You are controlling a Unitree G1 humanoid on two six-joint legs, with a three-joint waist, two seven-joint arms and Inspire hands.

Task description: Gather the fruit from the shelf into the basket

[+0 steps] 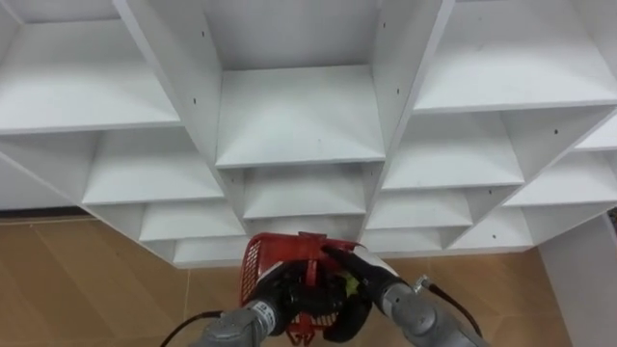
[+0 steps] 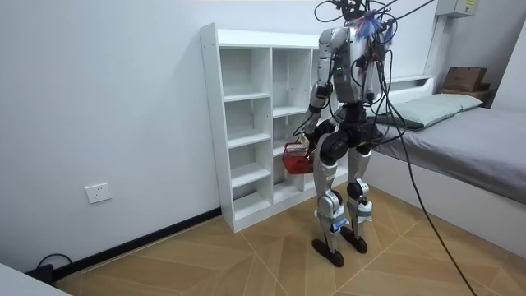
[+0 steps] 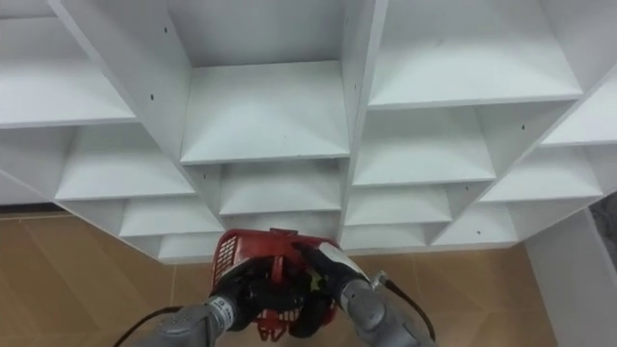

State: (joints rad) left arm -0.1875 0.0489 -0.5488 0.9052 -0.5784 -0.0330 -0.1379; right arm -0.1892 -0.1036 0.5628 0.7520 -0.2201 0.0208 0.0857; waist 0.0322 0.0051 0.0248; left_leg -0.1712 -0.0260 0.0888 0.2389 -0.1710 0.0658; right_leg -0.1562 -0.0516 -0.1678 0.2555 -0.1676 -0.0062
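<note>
The red basket [image 1: 265,258] hangs upright, mouth up, just before the lower compartments of the white closet [image 1: 299,125]. Its long axis seems to run side to side across the robot's front, parallel to the shelf edges. Something yellow-green shows inside, between the hands. The left hand [image 1: 280,294] curls round its near left side, and the right hand [image 1: 364,275] reaches over it from the right, open, dark fingers over the rim (hip height in the room view). The robot stands on the wooden floor [image 1: 87,280], facing the shelves.
</note>
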